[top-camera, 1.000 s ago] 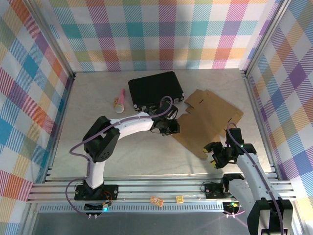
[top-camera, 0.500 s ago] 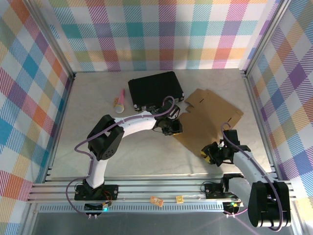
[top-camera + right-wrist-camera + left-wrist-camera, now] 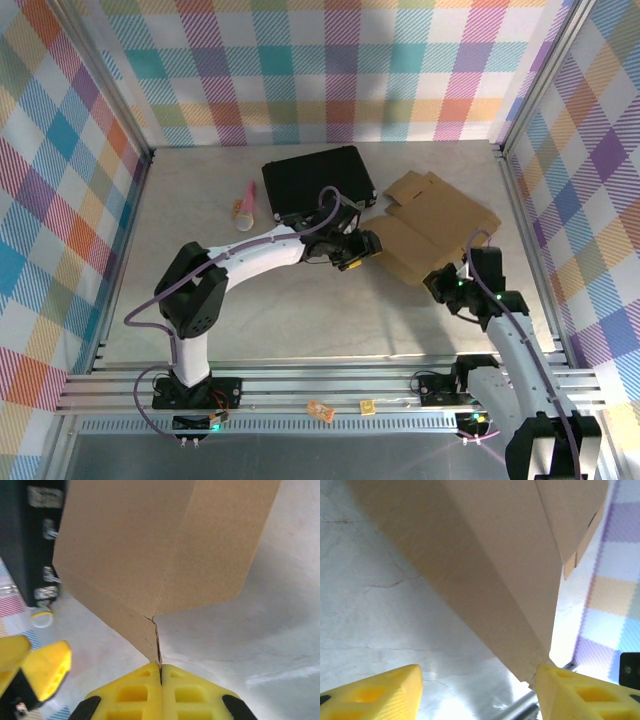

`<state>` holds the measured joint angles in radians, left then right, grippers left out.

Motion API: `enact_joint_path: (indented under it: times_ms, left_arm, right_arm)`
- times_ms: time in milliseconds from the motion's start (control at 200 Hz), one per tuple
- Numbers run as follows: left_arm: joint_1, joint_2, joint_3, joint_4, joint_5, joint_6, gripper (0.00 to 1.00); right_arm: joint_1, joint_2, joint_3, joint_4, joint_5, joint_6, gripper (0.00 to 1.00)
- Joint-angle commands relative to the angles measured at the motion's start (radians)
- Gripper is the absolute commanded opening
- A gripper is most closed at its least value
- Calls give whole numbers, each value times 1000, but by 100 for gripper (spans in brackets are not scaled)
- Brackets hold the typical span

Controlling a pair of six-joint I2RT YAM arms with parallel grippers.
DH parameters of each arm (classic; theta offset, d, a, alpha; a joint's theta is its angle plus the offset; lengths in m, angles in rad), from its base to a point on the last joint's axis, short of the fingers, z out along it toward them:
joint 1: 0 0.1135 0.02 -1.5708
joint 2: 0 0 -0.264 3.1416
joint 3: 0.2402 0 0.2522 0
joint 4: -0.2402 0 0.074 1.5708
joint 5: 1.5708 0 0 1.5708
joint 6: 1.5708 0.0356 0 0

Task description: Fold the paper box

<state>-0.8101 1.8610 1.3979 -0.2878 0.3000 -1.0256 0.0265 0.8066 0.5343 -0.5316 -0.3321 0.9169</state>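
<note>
The paper box [image 3: 432, 222] is a brown cardboard sheet lying right of centre, its near part raised off the table. My right gripper [image 3: 441, 283] is at its near corner. In the right wrist view the right gripper [image 3: 160, 667] is shut on the thin edge of the paper box [image 3: 150, 555], which rises ahead of it. My left gripper [image 3: 362, 248] is at the sheet's left edge. The left wrist view has the left gripper [image 3: 477, 682] open, with the paper box [image 3: 485, 565] slanting overhead and its corner beyond the right finger [image 3: 585, 692].
A black hard case [image 3: 318, 181] with metal latches lies just behind the left gripper, and it also shows at the left of the right wrist view, black case [image 3: 27, 540]. A pink and cream object [image 3: 243, 209] lies left of it. Checked walls ring the table.
The right gripper has moved away from the table's near edge, carrying the sheet's near corner up and over. The left gripper rose at the sheet's edge. The cardboard looks shorter front to back.
</note>
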Motion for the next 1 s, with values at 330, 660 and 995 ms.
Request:
enact_joint_path:
  times_ms: [330,660,995]
  left_arm:
    - [-13,69,-16,413,-43,-603,76]
    - [-29,171,51,480,-21,-627,73]
    - [-31,280,203,554,14,-540,22]
  right_arm:
    - [2,79,171,-103,-27,141,0]
    - [2,125,252,-139,-57,185,0]
    - [1,156,316,-190,-73,168,0]
